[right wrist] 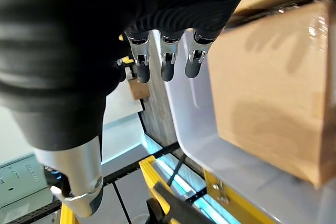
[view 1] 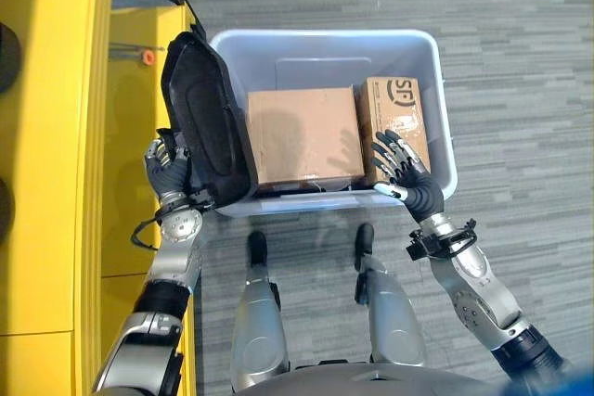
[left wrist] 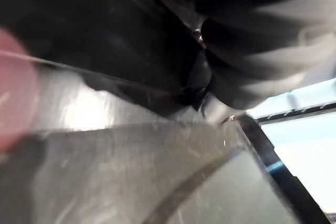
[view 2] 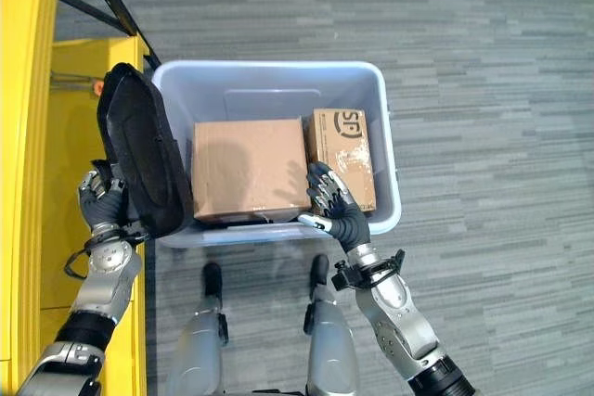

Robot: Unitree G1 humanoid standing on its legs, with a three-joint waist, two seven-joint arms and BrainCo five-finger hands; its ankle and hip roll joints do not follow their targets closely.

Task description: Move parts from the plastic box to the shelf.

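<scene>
The right hand is hovering with spread fingers above the smaller brown cardboard box inside the pale blue plastic box, gripping nothing. The left hand is holding the black oval moulded part beside the yellow shelf, fingers curled on it. A larger brown cardboard box is lying alongside.

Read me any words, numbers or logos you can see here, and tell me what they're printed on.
Narrow cardboard box: a dark round logo and lines of small print, too small to read.
Large cardboard box: no print visible.
Plastic box and black part: none visible.
</scene>
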